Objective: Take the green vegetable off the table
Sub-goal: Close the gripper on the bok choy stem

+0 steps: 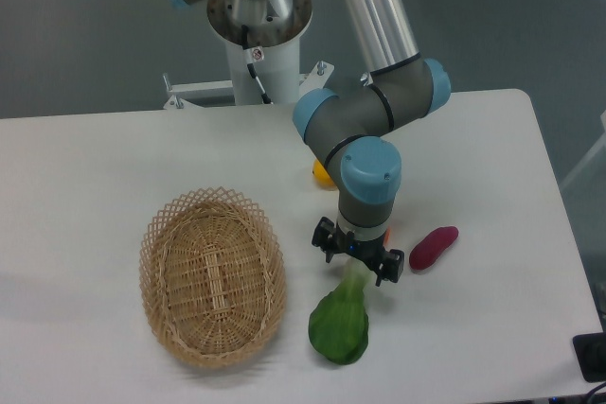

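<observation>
A robot arm's gripper (358, 263) hovers with its fingers spread apart over the pale stalk end of the green vegetable (341, 322), which lies on the white table (85, 196) just right of the wicker basket (212, 275). The fingers hold nothing. The stalk is narrow and looks smooth, so a grip placed there may well slip or pinch off the tip. The broad leaf is the heavier end, and a hold on the stalk alone could let the toy swing or drop. A descent too far to one side could shove the vegetable toward the basket instead of catching it. The leaf is bright green, rounded and glossy like moulded plastic. The basket is an open oval weave. A purple sweet potato (434, 246) lies near the gripper, smooth and tapered, and a yellow mango (323, 174) peeks from behind the arm.
</observation>
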Robot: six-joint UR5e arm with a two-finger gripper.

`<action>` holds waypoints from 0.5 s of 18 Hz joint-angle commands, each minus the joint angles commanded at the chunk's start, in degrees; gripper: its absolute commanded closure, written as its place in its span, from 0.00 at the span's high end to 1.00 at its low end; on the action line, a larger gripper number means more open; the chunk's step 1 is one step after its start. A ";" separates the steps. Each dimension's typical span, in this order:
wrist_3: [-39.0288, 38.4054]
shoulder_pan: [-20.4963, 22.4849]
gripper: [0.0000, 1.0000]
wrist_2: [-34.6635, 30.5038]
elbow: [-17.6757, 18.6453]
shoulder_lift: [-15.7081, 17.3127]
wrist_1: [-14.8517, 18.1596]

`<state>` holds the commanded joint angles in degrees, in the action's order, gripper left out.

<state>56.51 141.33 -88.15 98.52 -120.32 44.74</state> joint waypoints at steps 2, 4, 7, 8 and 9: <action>-0.09 0.00 1.00 -0.35 0.00 -0.26 -0.18; -0.18 -0.44 1.00 -0.44 0.52 -0.27 -0.96; -0.70 -0.62 0.83 -1.23 1.58 -0.44 -3.69; -1.14 -0.62 0.74 -1.23 1.58 -0.35 -3.78; -1.14 -0.62 0.63 -1.23 1.58 -0.35 -3.78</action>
<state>55.37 140.71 -89.38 100.11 -120.67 40.96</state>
